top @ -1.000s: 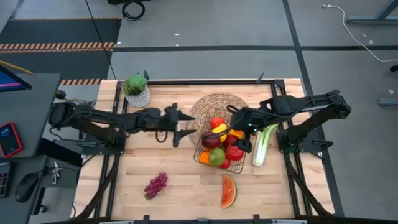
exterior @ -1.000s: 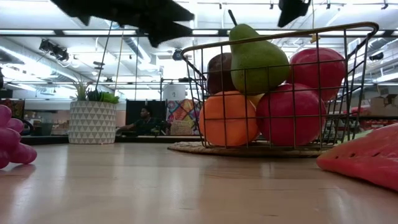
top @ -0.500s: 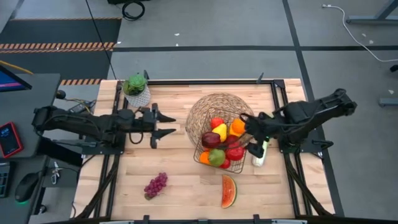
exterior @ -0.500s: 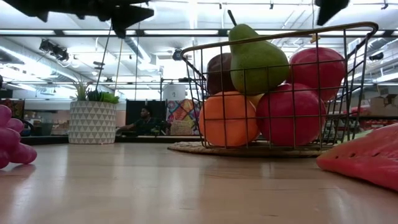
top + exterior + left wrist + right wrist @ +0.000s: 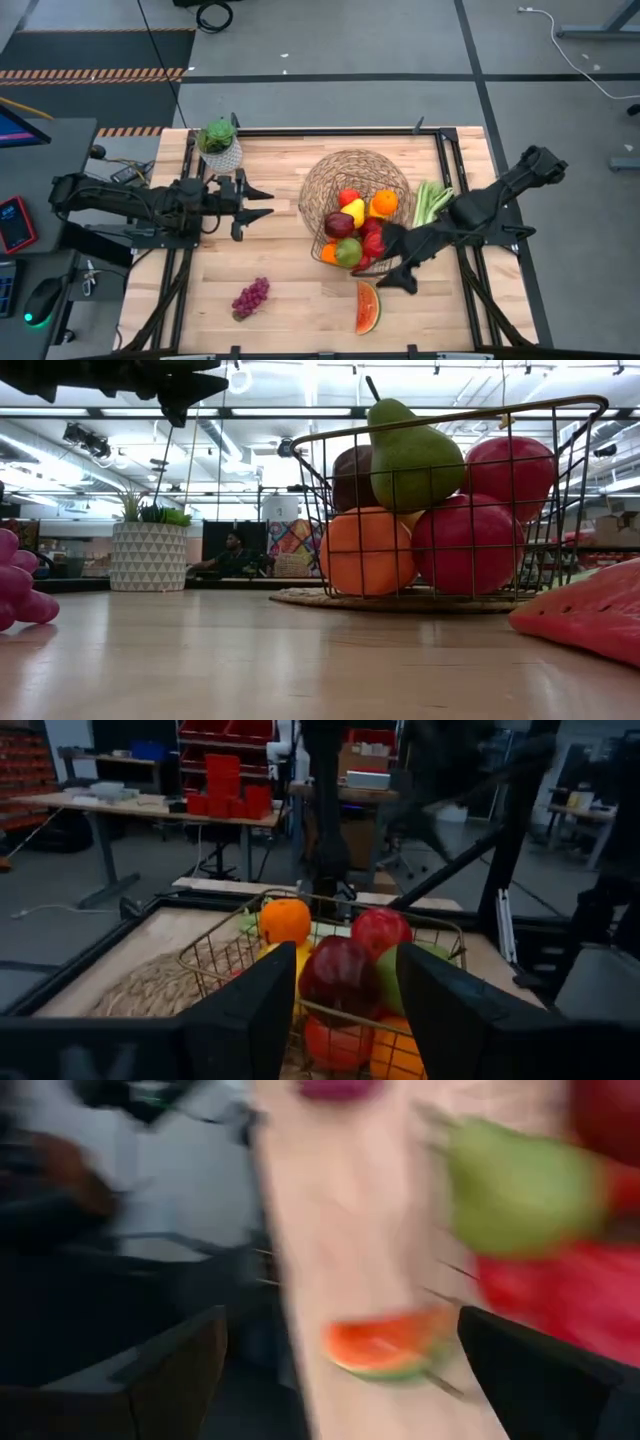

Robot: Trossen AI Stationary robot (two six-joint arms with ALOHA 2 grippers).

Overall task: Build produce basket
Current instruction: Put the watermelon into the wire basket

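The wire basket (image 5: pixel 352 238) stands on the near edge of a round woven mat (image 5: pixel 340 175). It holds a green pear (image 5: pixel 412 455), red apples, oranges and a yellow piece. Right of it a celery stalk (image 5: pixel 430 203) lies on the table, its near end hidden by my right arm. Purple grapes (image 5: pixel 251 297) and a watermelon slice (image 5: pixel 368 307) lie near the front edge. My left gripper (image 5: pixel 258 203) hovers left of the basket, pointing level at it, narrowly open (image 5: pixel 345 990) and holding nothing. My right gripper (image 5: pixel 396 264) hangs wide open (image 5: pixel 340 1335) just near-right of the basket, tilted down above the watermelon slice (image 5: pixel 385 1350).
A leafy plant in a white pot (image 5: pixel 220 146) stands at the far left corner of the table, behind my left arm. Bare wood lies between the grapes and the basket. Black frame rails run along the table's left and right sides.
My left gripper has drawn back toward the table's left edge, away from the basket, and its fingers have come closer together. My right gripper has swung from above the basket's right side toward the near edge, turning and tipping down over the watermelon slice, still wide open.
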